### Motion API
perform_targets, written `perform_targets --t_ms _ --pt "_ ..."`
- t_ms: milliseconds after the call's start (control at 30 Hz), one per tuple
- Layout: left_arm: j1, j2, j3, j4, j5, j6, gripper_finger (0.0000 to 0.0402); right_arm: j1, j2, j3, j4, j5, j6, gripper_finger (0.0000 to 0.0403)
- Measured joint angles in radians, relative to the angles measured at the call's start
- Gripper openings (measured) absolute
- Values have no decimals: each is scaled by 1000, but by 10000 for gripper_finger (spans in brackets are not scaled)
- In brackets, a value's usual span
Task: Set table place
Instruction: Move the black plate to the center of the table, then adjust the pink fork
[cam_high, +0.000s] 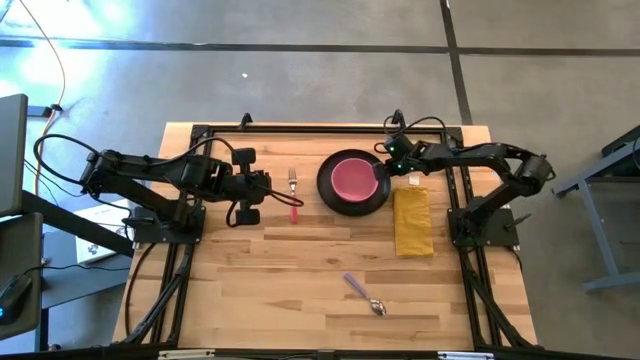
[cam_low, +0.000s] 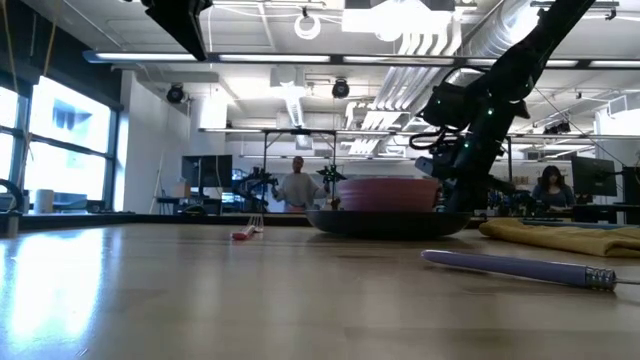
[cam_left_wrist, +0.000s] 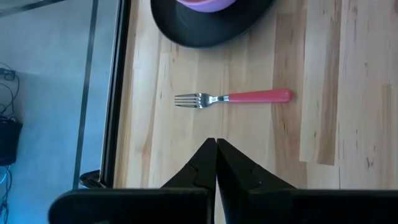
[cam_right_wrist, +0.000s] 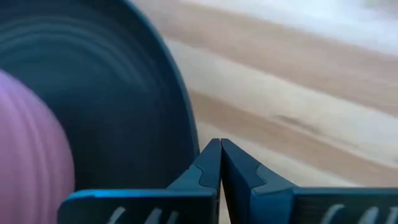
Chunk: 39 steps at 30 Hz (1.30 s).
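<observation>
A dark round plate lies on the table at the far middle, with a pink bowl standing in it. A pink-handled fork lies left of the plate. A folded yellow napkin lies to its right. A purple-handled spoon lies nearer the front edge. My left gripper is shut and empty, just left of the fork, pointing toward it. My right gripper is shut, and its tips are at the plate's right rim. My right gripper's shut fingertips stand right beside the outer edge of the plate's right rim, coming in low from the table's right side. I cannot tell whether they touch the rim. The plate lies flat on the table.
The black rail frame runs along the table's far edge behind the fork and plate. In the low view the spoon and napkin lie in front of and beside the plate. People show in the room beyond the table.
</observation>
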Motion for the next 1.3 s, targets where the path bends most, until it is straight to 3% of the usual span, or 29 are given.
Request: perform_targets --t_ms 767,1000,1167,1300 --pt "0 0 0 0 1 1 0 247 -7 20 -26 -26 153 0" --pt "0 0 0 -2 1 0 0 202 -49 235 -184 98 -35 0" --pt "0 0 -14 9 -11 -11 0 108 -41 434 -240 109 -212 0" --pt "0 2 -81 15 -10 -67 0 72 -42 519 -277 105 -273 0"
